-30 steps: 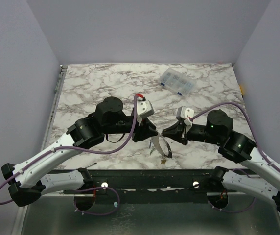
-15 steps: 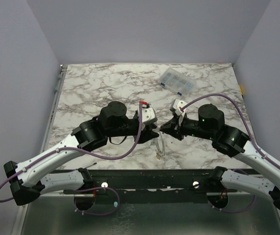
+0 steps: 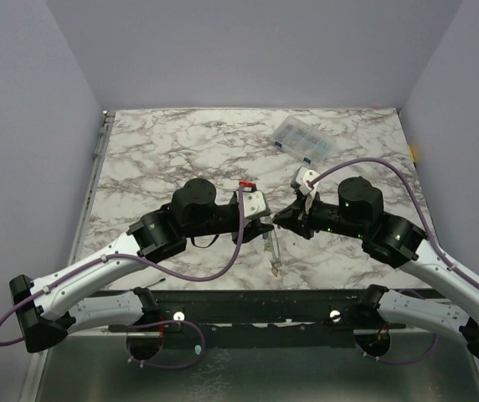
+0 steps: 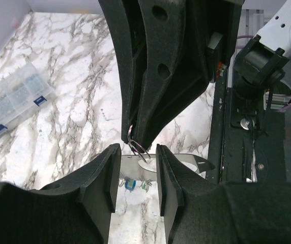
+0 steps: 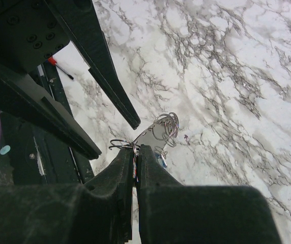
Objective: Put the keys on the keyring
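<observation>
The grey metal keyring hangs edge-on at the tips of my left gripper. In the left wrist view its grey band crosses the gap between my left gripper's fingers, which stand a little apart. Small blue and green keys dangle below it. My right gripper meets it tip to tip. In the right wrist view it is shut on a thin key with a small wire ring, beside the keyring. A bunch of small rings hangs there.
A clear plastic compartment box lies at the back right of the marble table and shows in the left wrist view. The black front rail runs close below the grippers.
Both grippers have shifted and turned a little. The keyring has turned from an open loop lying towards the front edge to hanging edge-on between the two tips.
</observation>
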Controlling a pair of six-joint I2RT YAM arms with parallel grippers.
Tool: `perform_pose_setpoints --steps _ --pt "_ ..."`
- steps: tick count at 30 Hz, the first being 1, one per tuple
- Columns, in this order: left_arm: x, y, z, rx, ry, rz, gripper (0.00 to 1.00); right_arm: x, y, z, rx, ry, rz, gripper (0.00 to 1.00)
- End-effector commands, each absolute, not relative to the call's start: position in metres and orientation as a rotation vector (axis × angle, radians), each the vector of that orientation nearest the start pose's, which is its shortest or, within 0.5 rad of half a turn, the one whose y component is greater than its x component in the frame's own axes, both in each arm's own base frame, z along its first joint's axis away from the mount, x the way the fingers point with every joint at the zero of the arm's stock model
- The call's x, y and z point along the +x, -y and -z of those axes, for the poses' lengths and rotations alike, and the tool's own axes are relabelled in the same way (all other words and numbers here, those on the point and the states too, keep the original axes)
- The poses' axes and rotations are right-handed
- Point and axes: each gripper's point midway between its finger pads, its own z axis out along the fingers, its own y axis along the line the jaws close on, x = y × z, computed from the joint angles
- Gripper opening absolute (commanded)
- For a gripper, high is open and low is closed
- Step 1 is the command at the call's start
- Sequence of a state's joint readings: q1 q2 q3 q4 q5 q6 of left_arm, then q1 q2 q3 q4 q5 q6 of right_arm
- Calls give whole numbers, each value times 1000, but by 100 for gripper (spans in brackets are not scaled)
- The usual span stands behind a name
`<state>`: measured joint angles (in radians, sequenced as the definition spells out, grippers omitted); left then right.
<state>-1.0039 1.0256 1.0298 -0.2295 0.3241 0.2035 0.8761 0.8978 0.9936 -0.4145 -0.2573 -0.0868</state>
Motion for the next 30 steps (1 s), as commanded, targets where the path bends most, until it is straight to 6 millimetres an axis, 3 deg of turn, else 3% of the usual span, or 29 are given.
perform_pose_setpoints --steps 1,21,25,30 --pt "157 331 -316 1232 -1327 826 37 169 -266 -304 -1031 -1609 -780 0" --pt "165 334 -298 1210 -1439 816 37 173 -259 -310 -991 -1606 -741 0" --pt "165 335 -296 1214 -1445 816 30 172 -259 -311 -991 -1601 -746 0" --pt "164 341 -294 1226 -1455 841 2 172 -259 -309 -992 -1603 -748 0"
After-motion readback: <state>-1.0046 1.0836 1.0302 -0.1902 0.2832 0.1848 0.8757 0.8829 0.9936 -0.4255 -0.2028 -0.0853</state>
